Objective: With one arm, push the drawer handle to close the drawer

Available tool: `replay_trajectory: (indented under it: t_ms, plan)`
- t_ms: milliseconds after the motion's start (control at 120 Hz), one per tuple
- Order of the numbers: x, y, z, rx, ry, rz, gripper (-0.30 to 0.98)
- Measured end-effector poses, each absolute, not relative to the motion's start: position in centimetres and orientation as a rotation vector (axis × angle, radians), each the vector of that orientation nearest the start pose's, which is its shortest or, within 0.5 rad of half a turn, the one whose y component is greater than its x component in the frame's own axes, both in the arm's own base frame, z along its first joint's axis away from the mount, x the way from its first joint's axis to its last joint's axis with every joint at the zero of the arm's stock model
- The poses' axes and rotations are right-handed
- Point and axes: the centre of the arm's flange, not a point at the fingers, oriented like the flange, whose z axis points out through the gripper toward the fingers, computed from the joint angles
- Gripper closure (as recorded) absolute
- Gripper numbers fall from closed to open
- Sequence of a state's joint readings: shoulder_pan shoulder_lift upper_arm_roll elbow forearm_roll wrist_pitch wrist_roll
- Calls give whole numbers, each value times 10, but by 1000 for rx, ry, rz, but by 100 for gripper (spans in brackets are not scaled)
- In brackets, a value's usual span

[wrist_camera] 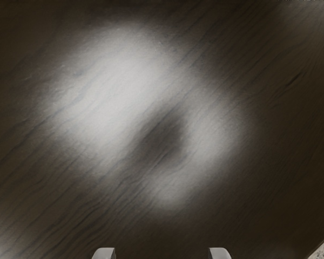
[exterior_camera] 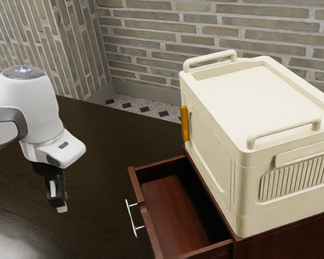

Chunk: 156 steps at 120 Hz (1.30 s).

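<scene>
A red-brown wooden drawer [exterior_camera: 170,210] stands open low in the exterior view, its slim silver handle [exterior_camera: 132,219] fixed to the front by 2 posts.

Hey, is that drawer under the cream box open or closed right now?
Open: the drawer sticks out from the dark red cabinet, its inside floor in view and its silver handle well clear of the cabinet.

In your exterior view, box [exterior_camera: 210,145] at three o'clock, on cabinet [exterior_camera: 291,237], drawer [exterior_camera: 173,210] out at six, handle [exterior_camera: 132,220] on its front at seven
</scene>
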State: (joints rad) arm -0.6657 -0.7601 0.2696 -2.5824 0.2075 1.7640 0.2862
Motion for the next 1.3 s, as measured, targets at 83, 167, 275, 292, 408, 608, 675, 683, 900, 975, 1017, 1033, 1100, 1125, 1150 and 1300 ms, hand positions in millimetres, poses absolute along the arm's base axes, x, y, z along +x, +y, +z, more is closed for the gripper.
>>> replay_trajectory:
  t_ms: [83, 167, 275, 292, 408, 608, 675, 683, 900, 975, 1017, 1033, 1100, 1125, 1150, 1300]
  plan:
    - [307, -115, 467, -2845, 1287, 88, 64]
    - [309, -131, 455, -2820, 1354, 56, 69]
    - [309, -149, 442, -2786, 1433, 11, 74]
    - [309, -152, 440, -2782, 1446, 4, 74]
    - [311, -167, 432, -2778, 1497, -45, 76]
    - [320, -179, 421, -2793, 1505, -102, 78]
    - [323, -182, 418, -2799, 1501, -116, 78]
    - [324, -183, 417, -2800, 1501, -118, 78]
    - [334, -192, 406, -2823, 1478, -150, 78]
    - [338, -194, 405, -2829, 1468, -168, 78]
    - [340, -196, 404, -2834, 1462, -173, 78]
    - [342, -197, 402, -2835, 1460, -173, 78]
    - [346, -200, 399, -2839, 1450, -176, 78]
    - [349, -202, 398, -2840, 1447, -177, 78]
    - [352, -203, 397, -2840, 1443, -177, 79]
    - [364, -213, 394, -2844, 1427, -186, 79]
